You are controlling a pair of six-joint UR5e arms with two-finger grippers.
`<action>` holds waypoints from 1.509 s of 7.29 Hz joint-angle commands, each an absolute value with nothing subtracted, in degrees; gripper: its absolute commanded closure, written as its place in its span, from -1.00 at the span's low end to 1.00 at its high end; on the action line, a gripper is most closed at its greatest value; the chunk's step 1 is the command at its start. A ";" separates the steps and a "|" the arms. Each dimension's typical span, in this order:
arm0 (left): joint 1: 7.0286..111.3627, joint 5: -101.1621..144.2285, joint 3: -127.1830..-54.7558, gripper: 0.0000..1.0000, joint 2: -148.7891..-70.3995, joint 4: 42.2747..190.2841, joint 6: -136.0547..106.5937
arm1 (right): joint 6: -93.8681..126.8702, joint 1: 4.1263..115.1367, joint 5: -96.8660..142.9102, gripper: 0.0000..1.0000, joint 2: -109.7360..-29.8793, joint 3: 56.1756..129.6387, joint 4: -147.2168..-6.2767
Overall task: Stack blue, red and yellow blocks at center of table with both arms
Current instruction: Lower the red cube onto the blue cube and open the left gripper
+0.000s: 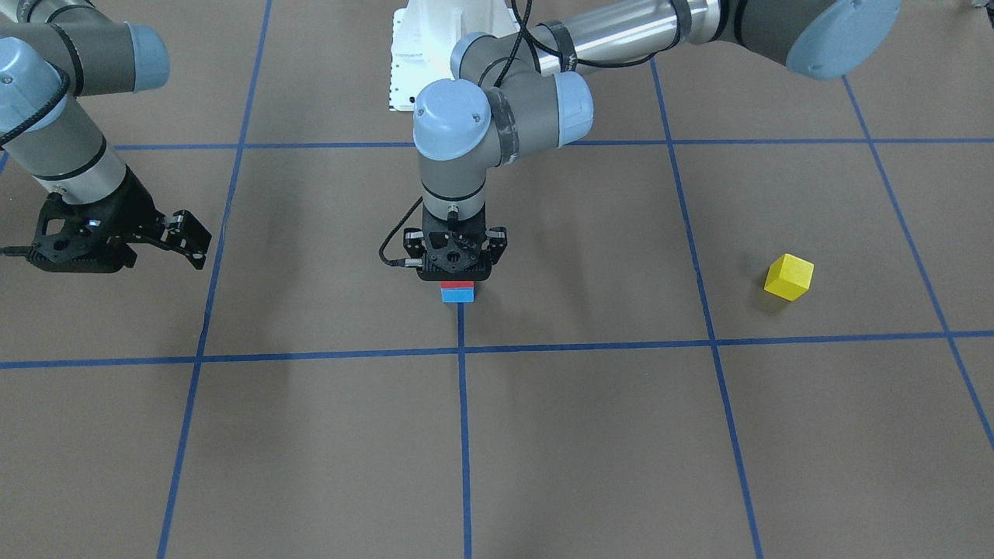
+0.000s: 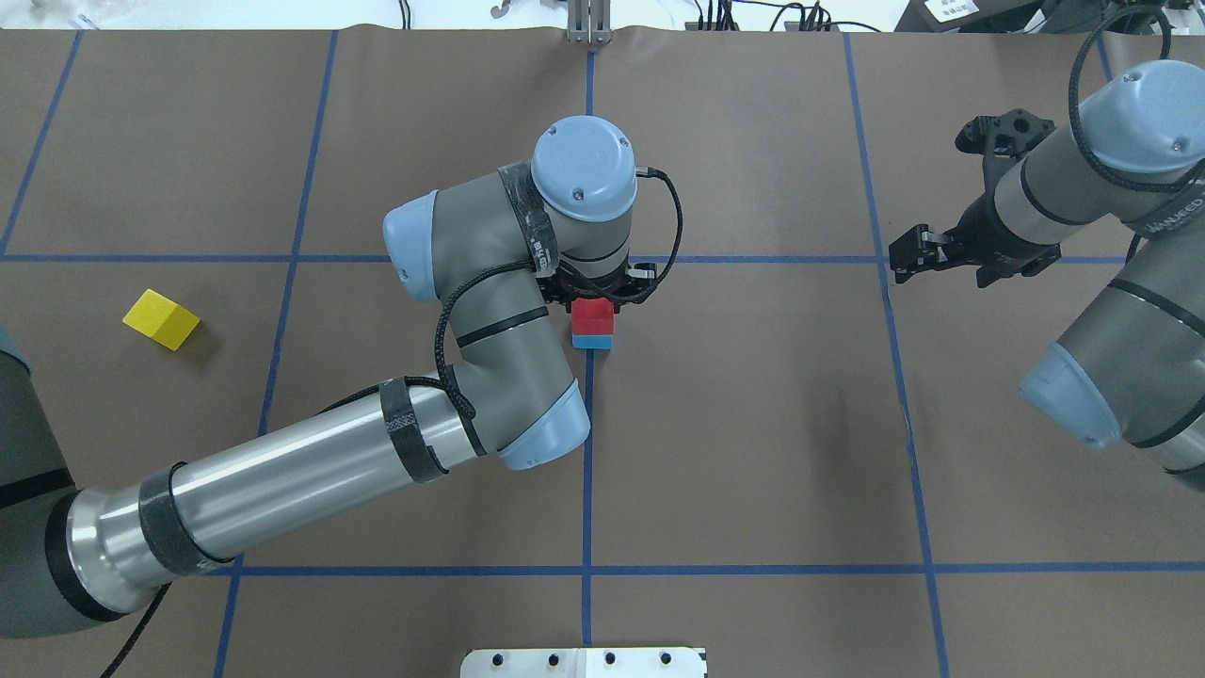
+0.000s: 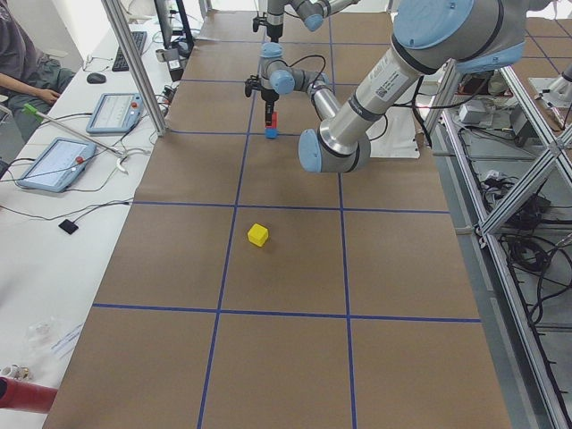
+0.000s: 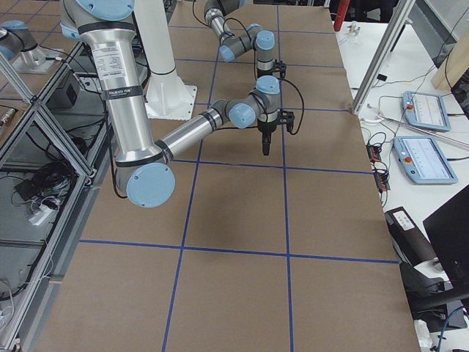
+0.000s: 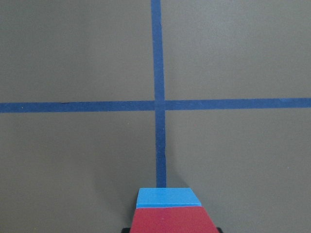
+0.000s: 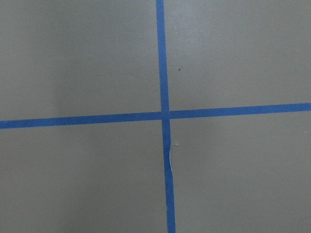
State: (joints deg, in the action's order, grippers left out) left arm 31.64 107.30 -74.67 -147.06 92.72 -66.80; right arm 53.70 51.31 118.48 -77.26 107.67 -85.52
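Two likely light, stiff cubes, red block (image 2: 593, 311) on blue block (image 2: 591, 340), stand at tabletop (image 2: 753, 424) centre under the left claw (image 1: 456, 268) (clenched or not, I cannot tell); the yellow block (image 2: 161, 319), well apart, wants pinching on opposite flat faces.

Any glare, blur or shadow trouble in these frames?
Overhead: bright glare streak on the left arm's silver tube; front-facing: soft, wide shadows on the table, yellow block crisp; left wrist: red block cropped at the bottom edge, slightly soft; right wrist: tape lines sharp, no glare.
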 commanded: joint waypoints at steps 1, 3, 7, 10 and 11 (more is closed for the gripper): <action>31.64 107.23 -74.71 1.00 -147.04 92.72 -66.80 | 53.70 51.33 118.48 -0.99 -77.26 107.67 -85.52; 31.64 107.23 -74.71 1.00 -147.04 92.72 -66.80 | 53.70 51.24 118.48 -0.99 -77.26 107.67 -85.43; 31.64 107.23 -74.97 -0.05 -146.87 92.72 -66.80 | 53.70 51.24 118.48 -0.99 -77.17 107.67 -85.52; 31.64 107.23 -75.06 -0.98 -146.95 92.72 -66.80 | 53.70 51.15 118.48 -0.99 -77.08 107.58 -85.52; 31.55 107.23 -74.80 -0.98 -147.48 92.72 -66.71 | 53.70 51.15 118.48 -0.99 -77.08 107.49 -85.52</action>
